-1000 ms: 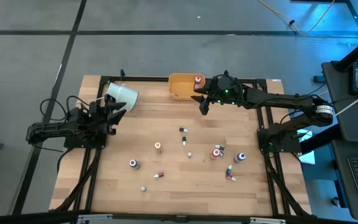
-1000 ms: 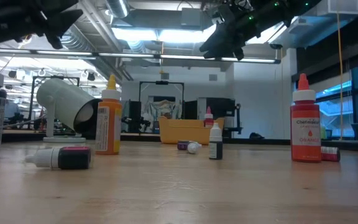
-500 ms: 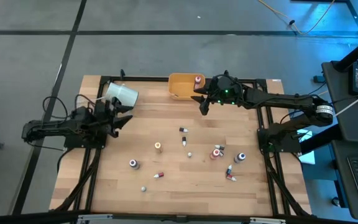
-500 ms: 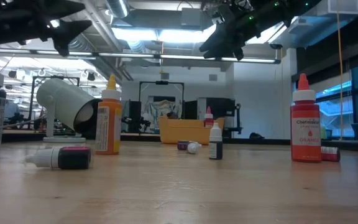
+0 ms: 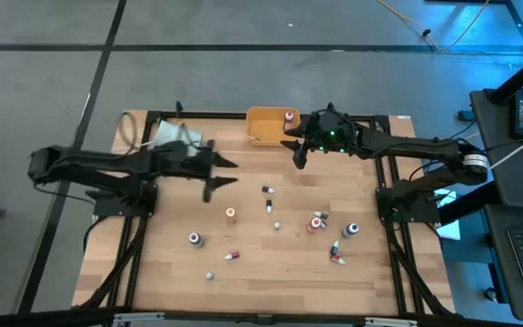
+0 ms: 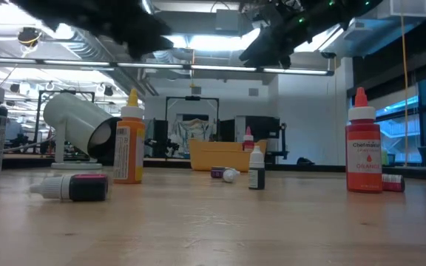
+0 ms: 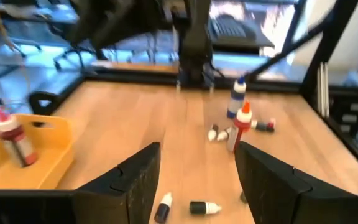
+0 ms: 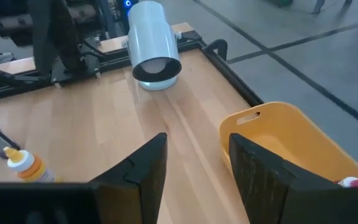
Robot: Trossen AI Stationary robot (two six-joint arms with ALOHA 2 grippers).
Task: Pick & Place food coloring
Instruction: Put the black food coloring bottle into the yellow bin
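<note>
My left end effector (image 5: 223,174) hangs half-open and empty over the table (image 5: 271,272); my right end effector (image 5: 296,154) waits part-open beside the orange bin (image 5: 260,119) — one bottle (image 5: 290,117) inside, the other food coloring bottles (image 5: 316,222) scattered, unpicked.

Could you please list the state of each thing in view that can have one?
Left hand: open, empty, above the table beyond the cup.
Right hand: open, empty, beside the bin.
White cup: tilted on a stand.
Orange bin: upright, one red-capped bottle standing inside.
Orange bottle: upright on the table.
Red bottle: upright.
Pink-capped vial: lying on its side.
</note>
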